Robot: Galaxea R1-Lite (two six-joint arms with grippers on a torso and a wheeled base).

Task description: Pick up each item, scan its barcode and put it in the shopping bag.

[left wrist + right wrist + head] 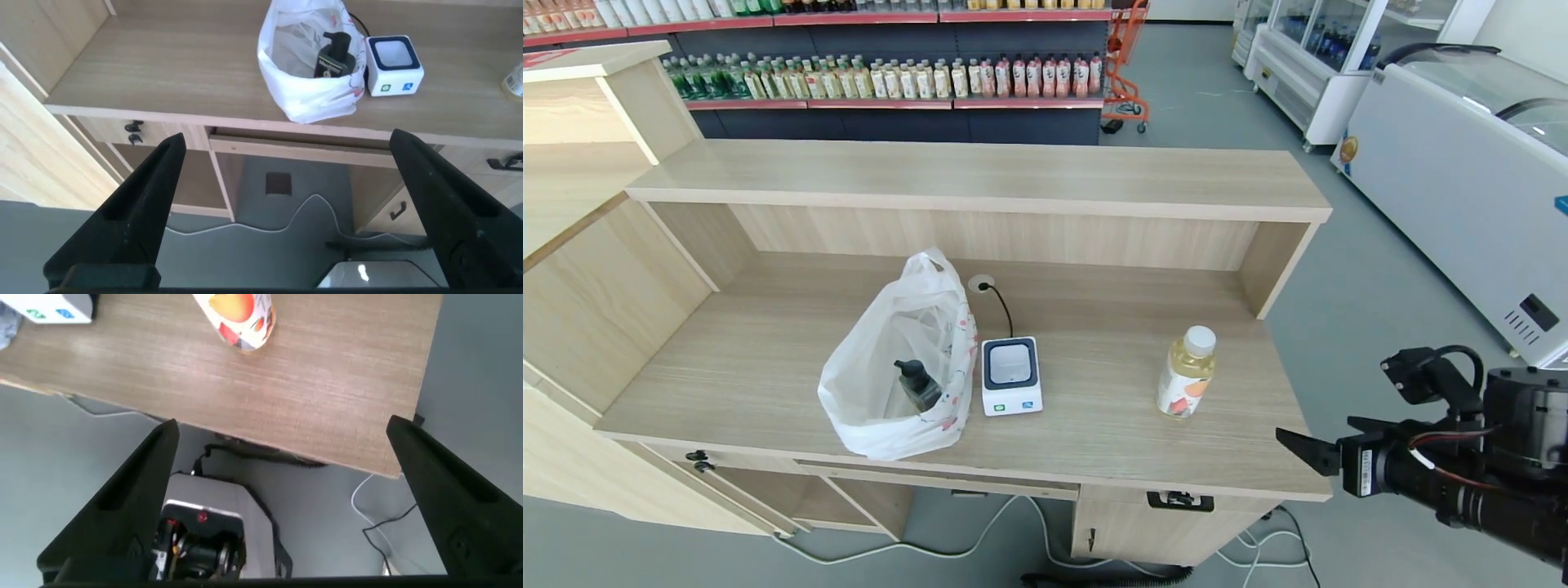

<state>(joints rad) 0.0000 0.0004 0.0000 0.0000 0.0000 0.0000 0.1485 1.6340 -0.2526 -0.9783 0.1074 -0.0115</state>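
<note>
- Step in hand: fetching the drink bottle (1186,376). I judge this as the approach, with no grasp yet.
- The drink bottle stands upright near the right end of the bench (1094,433), toward the front edge and well apart from the scanner (1010,374).
- The shopping bag (870,400) sits just beside the scanner, mouth open. A dark pump bottle (917,385) is already inside, so probably one item is left.
- Right pincer (278,506): spread wide, holds nothing, off the bench's front-right corner.
- Left pincer (282,212): spread wide, empty, out in front of the front edge.
- Next move, likely: the right pincer comes in over the front edge and closes on the bottle's body. It then turns the barcode to the scanner face and carries the bottle to the bag. I cannot tell which side the barcode is on.
</note>
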